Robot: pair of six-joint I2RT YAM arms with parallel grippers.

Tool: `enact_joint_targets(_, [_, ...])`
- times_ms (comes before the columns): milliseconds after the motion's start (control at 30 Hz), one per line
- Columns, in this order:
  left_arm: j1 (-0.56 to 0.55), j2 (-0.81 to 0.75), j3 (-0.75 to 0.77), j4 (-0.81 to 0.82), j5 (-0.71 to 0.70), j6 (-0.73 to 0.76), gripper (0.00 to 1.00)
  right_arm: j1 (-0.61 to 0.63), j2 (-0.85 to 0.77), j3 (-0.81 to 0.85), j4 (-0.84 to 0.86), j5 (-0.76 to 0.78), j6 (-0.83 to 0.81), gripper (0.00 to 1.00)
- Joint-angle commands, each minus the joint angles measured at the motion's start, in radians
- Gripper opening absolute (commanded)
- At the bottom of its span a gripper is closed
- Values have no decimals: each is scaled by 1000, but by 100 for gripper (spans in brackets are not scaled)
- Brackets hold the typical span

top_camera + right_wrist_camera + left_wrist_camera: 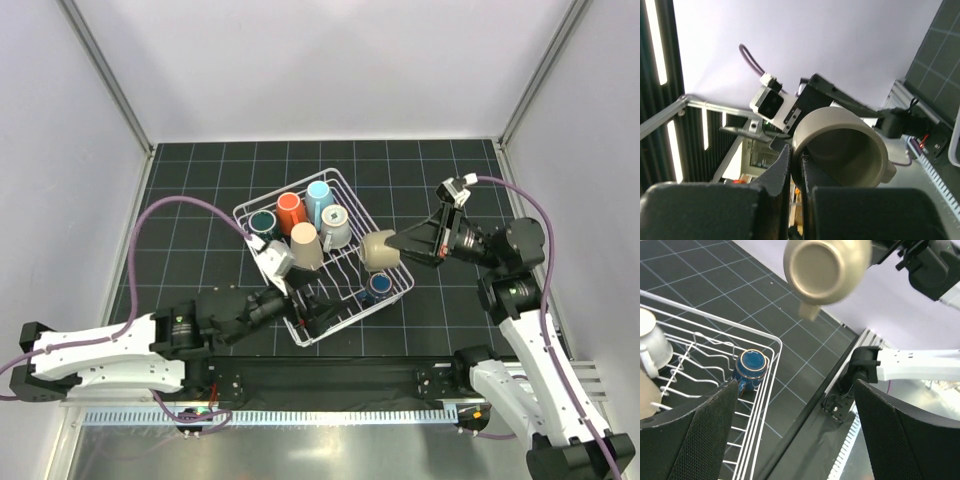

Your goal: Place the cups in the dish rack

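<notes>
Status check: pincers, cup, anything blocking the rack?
Left pincer open, empty. Right pincer shut on olive cup over dish rack rim. Navy cup inside, close by.

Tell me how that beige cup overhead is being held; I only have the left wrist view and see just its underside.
Observer: The right wrist view shows the right gripper shut on the olive-beige cup, pinching its wall at the rim, one finger inside and one outside.
Operator: Say where it hangs relative to the rack.
Observer: In the top view it appears over the right rim of the dish rack, on the far side of the navy cup.
Operator: List what else is loaded.
Observer: The top view shows a dark teal cup, orange cup, light blue cup, grey-white mug and beige tumbler clustered at the rack's far-left end.
</notes>
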Motion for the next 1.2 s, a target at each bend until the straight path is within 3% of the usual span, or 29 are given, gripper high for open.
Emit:
enact_joint_targets(0, [-3,51,50,86,68,152,93,19,-39,-25,108,-72,159,4])
enact_joint_targets(133, [-3,120,93,126,122,176,93,28,-68,-49,111,-66,179,4])
enact_joint_targets(233, [-3,159,111,145,145,170,88,36,-77,-56,114,-57,190,4])
enact_joint_targets(300, [-3,176,111,165,168,170,80,39,-85,-56,117,-51,195,4])
enact_joint_targets(467, [-3,197,56,342,164,148,75,42,-94,-105,262,-36,319,4])
enact_joint_targets(667, [-3,248,38,444,151,159,68,43,-110,-99,255,-34,347,4])
enact_joint_targets(833, [-1,288,65,456,167,163,56,42,-117,-100,255,-34,359,4])
enact_joint_targets(967, [-3,292,47,514,171,153,35,42,-125,-105,253,-40,361,4])
enact_joint_targets(1167, [-3,298,42,547,181,136,31,42,-136,-118,241,-42,354,4])
